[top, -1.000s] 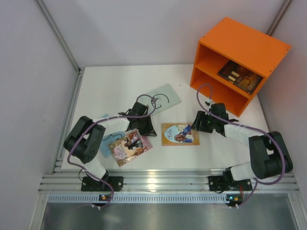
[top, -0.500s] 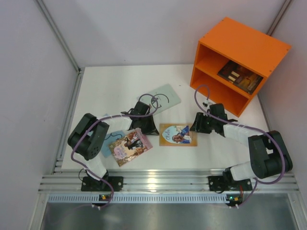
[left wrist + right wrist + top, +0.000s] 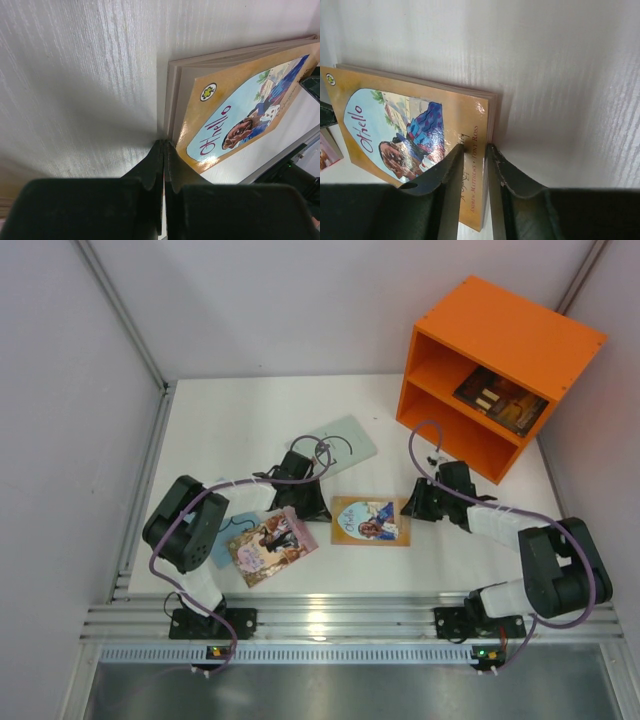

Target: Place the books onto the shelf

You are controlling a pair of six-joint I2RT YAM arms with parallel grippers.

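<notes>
Straddling orange-edged book (image 3: 395, 125) edge: right tool (image 3: 476, 147) | left tool (image 3: 164, 145) pinched together, opposite edge

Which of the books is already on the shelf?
The dark brown book, lying flat in the shelf's upper compartment. The orange-edged, pink, pale green and light blue ones all lie on the table.

The white worktop (image 3: 230, 430) carries an orange shelf (image 3: 520, 335) at its far right corner, and a dark brown book (image 3: 500, 400) lies flat in the upper compartment. A pale green book (image 3: 345, 443) with a black swirl lies flat near the middle. Nearer the front lies an orange-edged book (image 3: 370, 521). To its left a pink book (image 3: 270, 545) lies at an angle, overlapping a light blue book (image 3: 221, 543).
</notes>
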